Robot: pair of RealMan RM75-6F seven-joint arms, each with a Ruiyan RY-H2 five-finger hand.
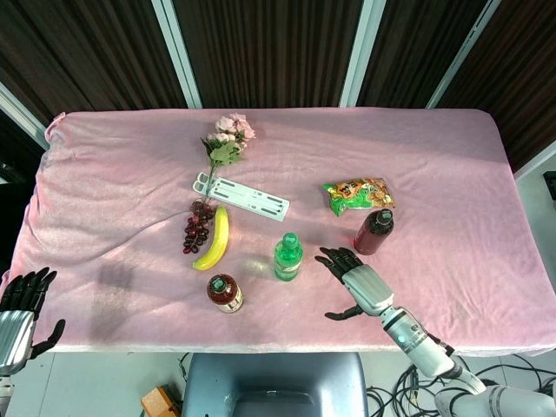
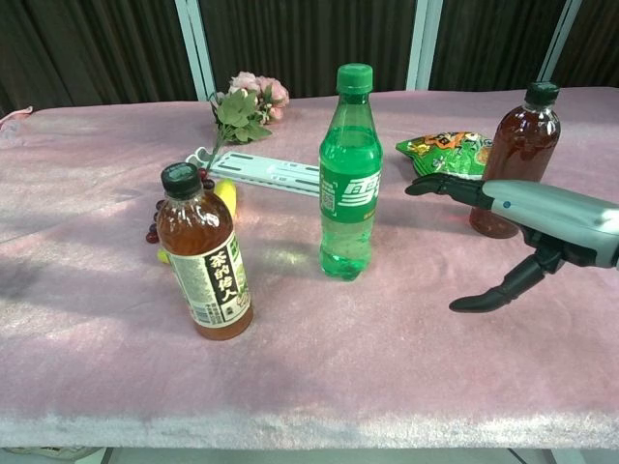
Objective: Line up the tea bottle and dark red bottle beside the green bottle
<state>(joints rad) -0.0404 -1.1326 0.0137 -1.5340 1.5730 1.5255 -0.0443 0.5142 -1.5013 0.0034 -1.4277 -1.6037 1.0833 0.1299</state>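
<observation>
One table (image 1: pixel 130 165) under a pink cloth carries everything. Two robot hands show. The right hand (image 1: pixel 358 280) hovers low over the cloth just in front of the dark red bottle, fingers stretched apart and thumb dropped away, holding nothing and touching no bottle. The left hand (image 1: pixel 22 304) hangs off the table's near left corner, fingers spread, also holding nothing.

There are three bottles, all upright and capped. The green bottle (image 2: pixel 349 174) stands near the middle of the front half, with a white-on-green label bearing the large character 雪. The tea bottle (image 2: pixel 205 253) stands to its left and nearer the front edge, apart from it; its black cap tops amber liquid, and a cream label bears vertical Chinese characters. The dark red bottle (image 2: pixel 516 159) stands to the green one's right and farther back, well apart, with no label that can be made out.

One white flat plastic strip (image 1: pixel 243 195) lies behind the bottles, one bunch of pink flowers (image 1: pixel 229 137) beyond it, one green snack packet (image 1: pixel 358 193) just behind the dark red bottle, print unreadable. One banana (image 1: pixel 215 240) lies beside one bunch of dark grapes (image 1: pixel 197 228)
</observation>
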